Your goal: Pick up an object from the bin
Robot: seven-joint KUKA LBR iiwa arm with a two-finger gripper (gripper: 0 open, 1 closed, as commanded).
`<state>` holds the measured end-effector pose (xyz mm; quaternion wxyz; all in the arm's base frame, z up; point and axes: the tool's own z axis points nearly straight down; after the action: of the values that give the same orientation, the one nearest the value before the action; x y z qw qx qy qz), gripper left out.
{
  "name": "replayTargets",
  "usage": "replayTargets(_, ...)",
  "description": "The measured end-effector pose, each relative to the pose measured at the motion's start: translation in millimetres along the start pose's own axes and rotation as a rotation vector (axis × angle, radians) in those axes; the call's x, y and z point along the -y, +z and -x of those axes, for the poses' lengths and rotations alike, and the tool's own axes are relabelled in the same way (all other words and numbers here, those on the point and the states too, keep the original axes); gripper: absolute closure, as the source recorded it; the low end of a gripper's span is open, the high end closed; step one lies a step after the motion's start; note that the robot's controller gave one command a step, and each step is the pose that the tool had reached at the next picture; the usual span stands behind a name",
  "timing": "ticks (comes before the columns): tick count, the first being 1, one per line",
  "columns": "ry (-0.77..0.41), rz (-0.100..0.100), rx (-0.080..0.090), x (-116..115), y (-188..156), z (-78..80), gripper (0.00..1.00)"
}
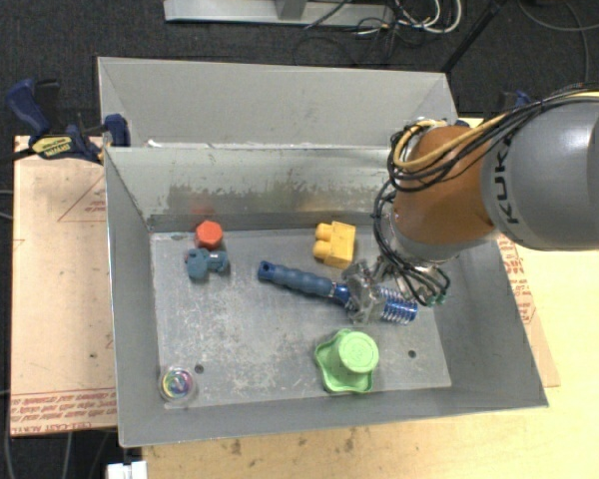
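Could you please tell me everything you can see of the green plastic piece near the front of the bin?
The green plastic piece looks like a pale round cap seated on a brighter lime base with a lobed, irregular outline. It appears smooth, resting flat on the grey metal bin's floor, right of centre by the front wall. Nothing touches it; the blue-handled tool lies apart behind it.

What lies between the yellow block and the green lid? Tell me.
The right end of the blue-handled tool, with the gripper at it, in the camera view.

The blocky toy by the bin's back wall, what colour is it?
The blocky toy is yellow, clearest in the camera view.
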<state>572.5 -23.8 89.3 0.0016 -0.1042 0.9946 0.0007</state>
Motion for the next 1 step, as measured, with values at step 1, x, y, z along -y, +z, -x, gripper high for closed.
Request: replayTargets(1,0.632,-0.002,0.002,7.2,-42.1,11.1,1.0)
